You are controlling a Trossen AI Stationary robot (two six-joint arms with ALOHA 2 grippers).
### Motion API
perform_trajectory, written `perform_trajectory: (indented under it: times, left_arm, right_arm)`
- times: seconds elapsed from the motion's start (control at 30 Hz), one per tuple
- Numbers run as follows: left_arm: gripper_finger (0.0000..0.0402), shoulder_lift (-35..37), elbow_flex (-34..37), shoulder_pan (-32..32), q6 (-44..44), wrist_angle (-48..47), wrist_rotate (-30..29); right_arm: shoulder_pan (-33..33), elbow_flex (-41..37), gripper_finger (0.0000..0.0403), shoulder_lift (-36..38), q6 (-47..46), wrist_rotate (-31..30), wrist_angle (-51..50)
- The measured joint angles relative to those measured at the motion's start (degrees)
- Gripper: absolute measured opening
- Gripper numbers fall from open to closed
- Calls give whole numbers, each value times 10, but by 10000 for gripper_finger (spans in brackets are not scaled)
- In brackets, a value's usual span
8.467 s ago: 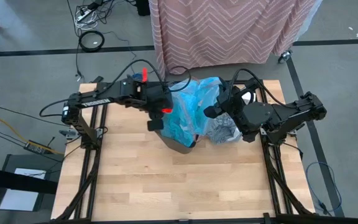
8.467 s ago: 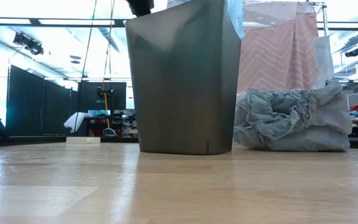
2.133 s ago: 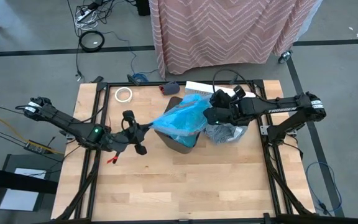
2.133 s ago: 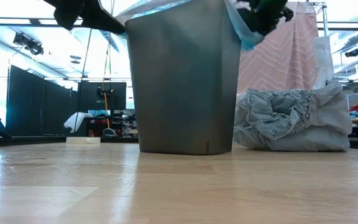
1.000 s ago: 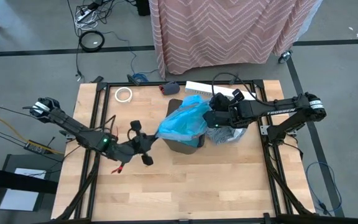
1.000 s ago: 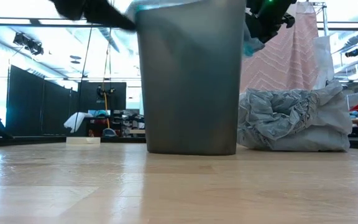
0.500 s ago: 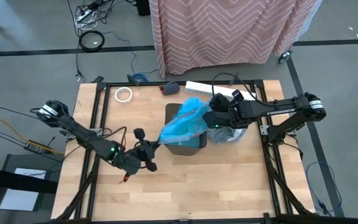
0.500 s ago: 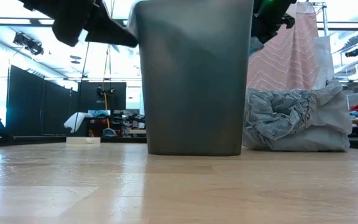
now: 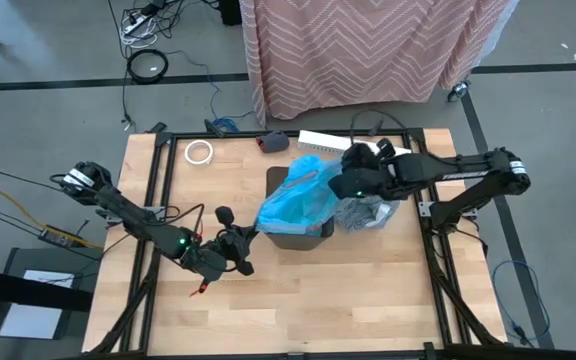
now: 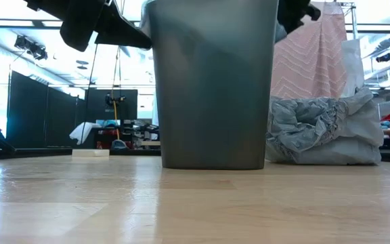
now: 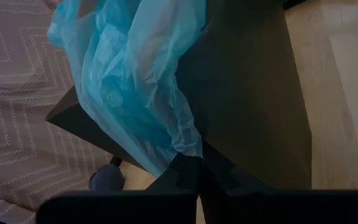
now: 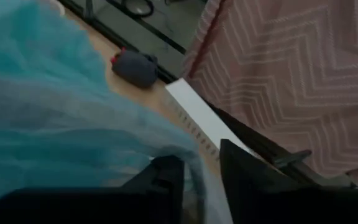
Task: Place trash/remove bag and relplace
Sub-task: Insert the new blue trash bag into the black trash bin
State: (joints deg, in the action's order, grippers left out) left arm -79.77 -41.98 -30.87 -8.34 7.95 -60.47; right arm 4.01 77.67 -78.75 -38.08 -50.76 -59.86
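Since the last look, the right claw [image 9: 346, 187] eases its fingers apart (releasing the blue bag [image 9: 295, 199]); the left claw [image 9: 245, 243] stays clamped on its edge. Stretch it evenly over the bin [image 9: 298, 237]; the grey bag [image 9: 366, 213] lies alongside on the worktop [image 9: 318, 300].

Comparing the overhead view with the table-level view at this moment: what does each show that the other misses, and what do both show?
Only the overhead view shows the blue bag draped over the bin, the left gripper shut on its edge, the right gripper at its other side, and the white tape roll. Only the table-level view shows the bin's full upright side and the room behind. Both show the bin, the crumpled grey bag beside it and the pink chevron cloth.
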Motion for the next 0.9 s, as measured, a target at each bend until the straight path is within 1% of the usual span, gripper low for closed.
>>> perform_trajectory:
  times: [0.1,0.17,0.3,0.43,0.57,0.7,0.9]
  left_arm:
    - [7,0,0,0,-4,0,-1]
    - [7,0,0,0,-7,-1,-1]
    - [7,0,0,0,-28,-1,-8]
    - [7,0,0,0,-33,-1,-21]
    - [7,0,0,1,-37,-1,-29]
    - [7,0,0,1,-74,4,-49]
    - [7,0,-9,1,-143,29,-92]
  right_arm:
    - [-4,3,121,25,16,1,10]
    - [-11,3,139,40,29,13,25]
    - [-22,3,159,72,70,39,74]
    - [-28,3,162,91,117,86,139]
    - [-39,3,161,102,164,165,192]
    - [-92,3,161,103,166,213,193]
    - [-179,3,160,78,164,317,184]
